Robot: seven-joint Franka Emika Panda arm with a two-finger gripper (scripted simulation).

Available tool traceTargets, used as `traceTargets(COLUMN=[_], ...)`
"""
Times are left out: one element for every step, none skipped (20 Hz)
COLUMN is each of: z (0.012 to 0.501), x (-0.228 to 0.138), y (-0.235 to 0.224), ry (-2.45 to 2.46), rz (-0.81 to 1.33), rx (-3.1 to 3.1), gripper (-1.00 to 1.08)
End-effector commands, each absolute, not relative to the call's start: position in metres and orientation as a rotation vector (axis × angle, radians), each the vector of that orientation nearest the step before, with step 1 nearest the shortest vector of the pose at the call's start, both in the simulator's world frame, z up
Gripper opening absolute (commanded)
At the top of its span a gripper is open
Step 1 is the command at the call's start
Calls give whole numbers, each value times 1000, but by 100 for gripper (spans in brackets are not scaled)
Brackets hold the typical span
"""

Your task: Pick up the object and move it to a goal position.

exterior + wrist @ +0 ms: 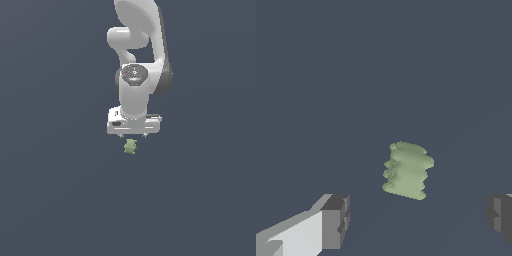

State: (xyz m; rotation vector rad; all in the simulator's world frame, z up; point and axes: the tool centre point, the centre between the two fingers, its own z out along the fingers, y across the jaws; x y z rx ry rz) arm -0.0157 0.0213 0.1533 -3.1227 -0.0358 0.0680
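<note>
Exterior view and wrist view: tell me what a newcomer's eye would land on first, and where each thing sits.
First comes the white arm hanging down the middle of the exterior view against a plain dark blue-grey ground. Right below its gripper sits the only spot of colour, a small olive-green ridged object. In the wrist view that object stands alone beyond the two dark fingertips, which are spread wide apart and touch nothing.

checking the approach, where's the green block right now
In the exterior view the green block sits near the picture's middle, just below the white gripper. The wrist view shows it ahead of the open fingers, untouched.
</note>
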Motion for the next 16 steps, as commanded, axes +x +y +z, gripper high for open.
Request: traceTargets(z=[153,153,154,155,156,157,159,160,162,163,164,164,164,163,162,161], x=[-16,-16,-15,-14,-13,-12,-11,-10,-9,-8,-8,-8,-8,-8,-8,-9], y=[21,21,19,16,11,6,-1,-6,-11,-14,-16,-17,-16,-15,-14,-13], ry=[-36,-35,-33,-29,-23,-17,-9,-3,1,3,4,4,2,3,6,12], rz=[68,67,66,63,59,53,48,43,39,36,35,35,35,36,36,35], rx=[-3123,-3123,-3125,-3127,-3130,-3134,-3139,-3143,-3146,-3149,-3150,-3150,-3150,-3149,-3149,-3148], gripper=[100,100,100,100,100,100,100,100,100,100,100,100,100,100,100,100])
